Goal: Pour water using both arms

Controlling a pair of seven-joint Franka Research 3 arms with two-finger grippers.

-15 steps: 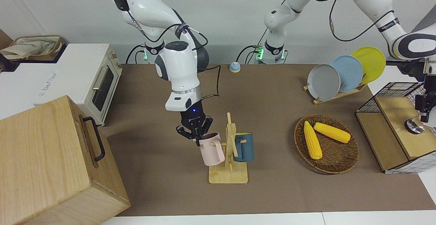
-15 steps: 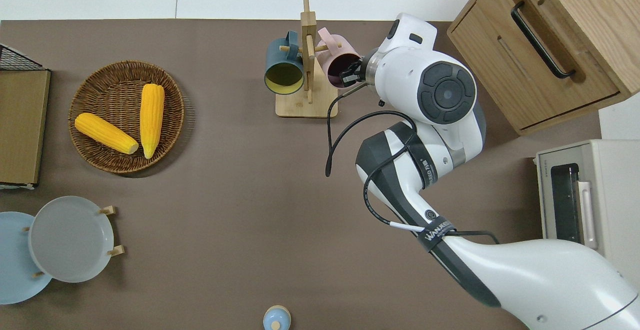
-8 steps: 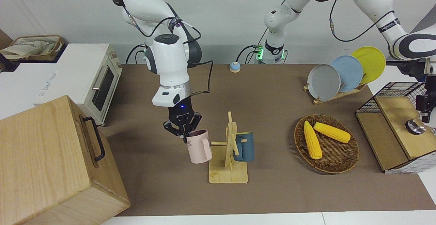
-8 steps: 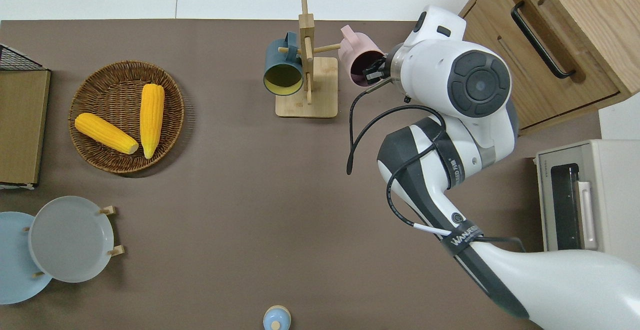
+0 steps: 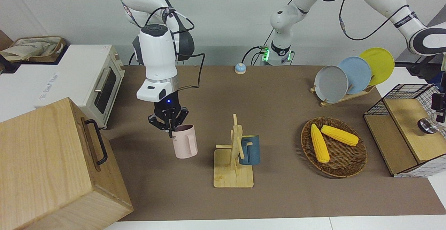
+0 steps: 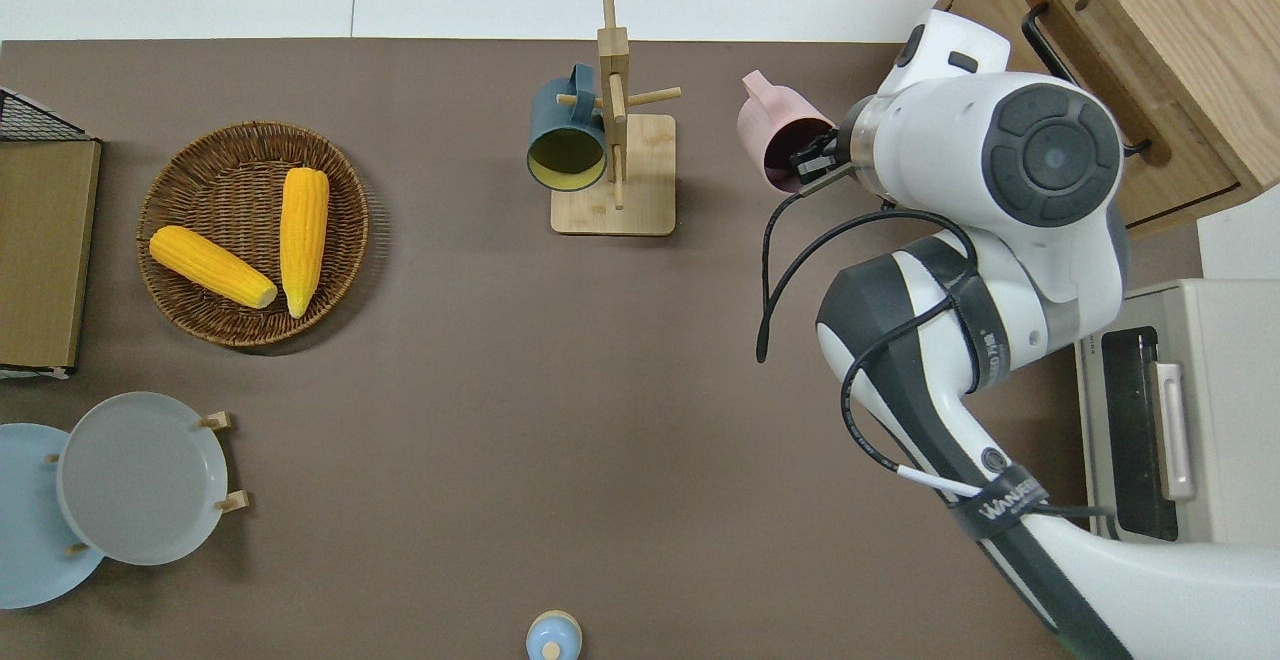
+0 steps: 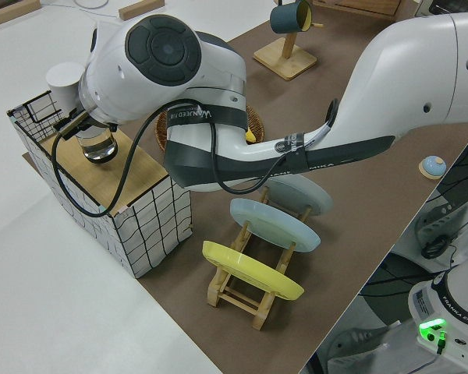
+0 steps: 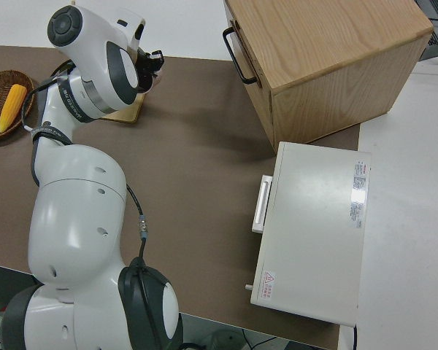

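— Holding the pink mug (image 5: 184,141) by its rim, our right gripper (image 5: 169,128) has its jaws clamped on it, over bare table between the mug stand (image 5: 234,160) and the wooden cabinet (image 5: 52,163).

— We should keep it upright and set it down gently. And our left gripper (image 7: 76,125)?

— At the glass (image 7: 98,145) on the wire crate (image 7: 117,195); we can't tell how its jaws stand.
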